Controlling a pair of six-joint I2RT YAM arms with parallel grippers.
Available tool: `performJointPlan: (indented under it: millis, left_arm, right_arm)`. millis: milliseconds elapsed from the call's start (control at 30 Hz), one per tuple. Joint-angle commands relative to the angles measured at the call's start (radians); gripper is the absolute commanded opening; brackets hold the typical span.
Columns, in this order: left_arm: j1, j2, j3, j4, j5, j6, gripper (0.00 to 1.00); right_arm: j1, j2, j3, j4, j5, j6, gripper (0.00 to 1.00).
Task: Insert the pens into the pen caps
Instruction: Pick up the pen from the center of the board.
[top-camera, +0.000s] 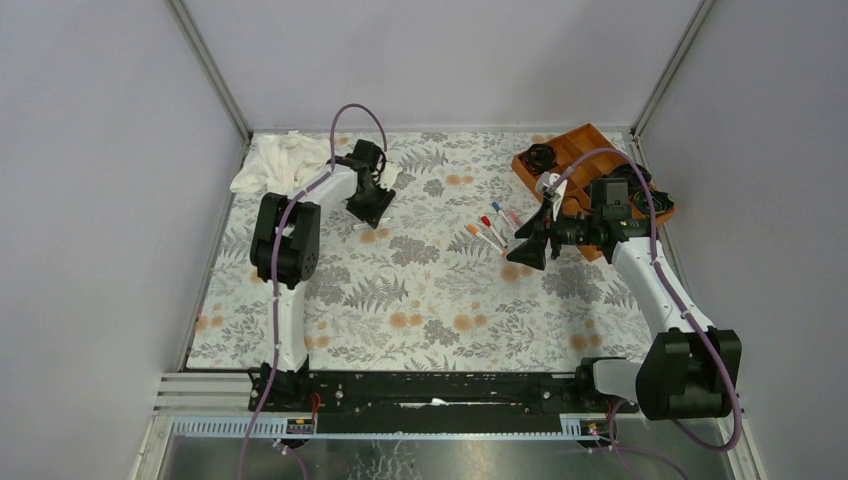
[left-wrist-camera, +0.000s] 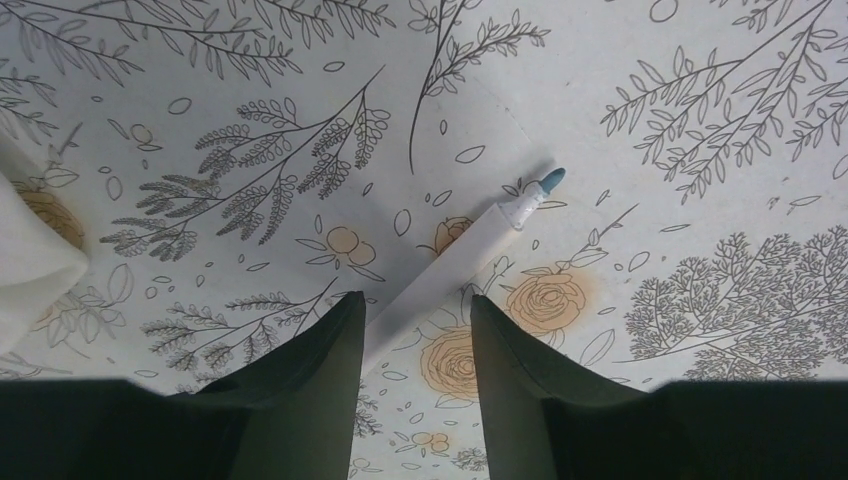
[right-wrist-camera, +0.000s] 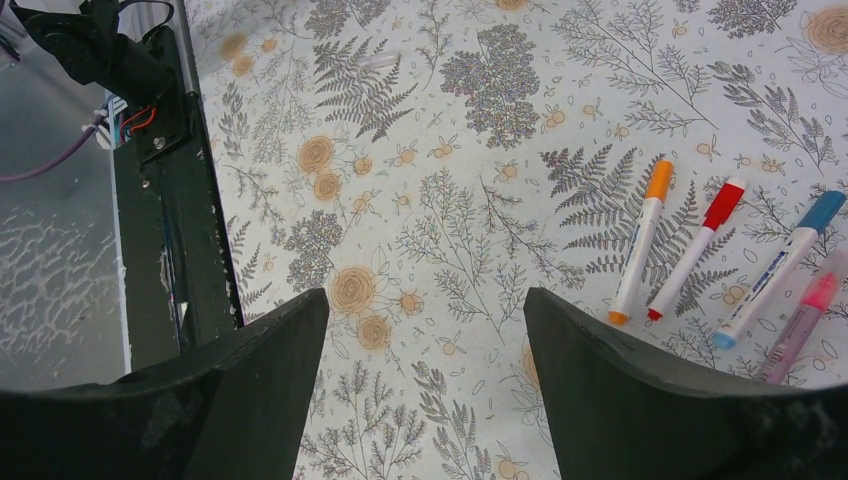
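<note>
In the left wrist view an uncapped white pen (left-wrist-camera: 460, 260) with a blue-grey tip lies slanted on the floral mat. Its rear end runs between my left gripper's (left-wrist-camera: 416, 297) fingers, close against the left finger (left-wrist-camera: 330, 350), with a gap to the right one. The jaws stand partly apart around it. My right gripper (right-wrist-camera: 426, 292) hangs open over bare mat, nothing between its fingers. To its right lie several white pens (right-wrist-camera: 640, 250) side by side, wearing orange (right-wrist-camera: 658, 180), red (right-wrist-camera: 724, 203), blue (right-wrist-camera: 825, 210) and pink (right-wrist-camera: 820, 290) pen caps. From above, that row (top-camera: 490, 228) sits left of the right gripper (top-camera: 527, 250).
A crumpled white cloth (top-camera: 280, 160) lies at the mat's back left, just behind the left gripper (top-camera: 368, 205). An orange tray (top-camera: 575, 150) holding black rosette objects stands at the back right, behind the right arm. Grey walls close in on both sides.
</note>
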Motion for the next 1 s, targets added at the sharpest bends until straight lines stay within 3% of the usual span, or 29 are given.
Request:
performJointPlan:
  millis: [0, 200, 333, 533, 700, 967]
  left_arm:
    - [0.008, 0.024, 0.023, -0.011, 0.026, 0.007, 0.45]
    - [0.007, 0.024, -0.020, -0.012, 0.030, -0.019, 0.41]
    - [0.008, 0.009, -0.074, -0.010, 0.036, -0.054, 0.21]
    - [0.005, -0.056, -0.192, 0.042, 0.026, -0.133, 0.01]
    - [0.000, -0.177, -0.291, 0.126, 0.039, -0.257, 0.00]
    - [-0.010, -0.558, -0.622, 0.484, 0.229, -0.572, 0.00]
  right_arm:
    - [-0.009, 0.006, 0.033, -0.003, -0.036, -0.008, 0.80]
    - [-0.010, 0.005, 0.035, -0.003, -0.042, -0.007, 0.80]
    - [-0.009, 0.007, 0.035, -0.007, -0.051, -0.007, 0.80]
    - [-0.010, 0.002, 0.033, -0.010, -0.070, -0.009, 0.80]
    - [-0.010, 0.017, 0.004, 0.017, -0.151, 0.020, 0.78]
    - [0.042, 0.074, -0.075, 0.266, -0.266, 0.312, 0.78]
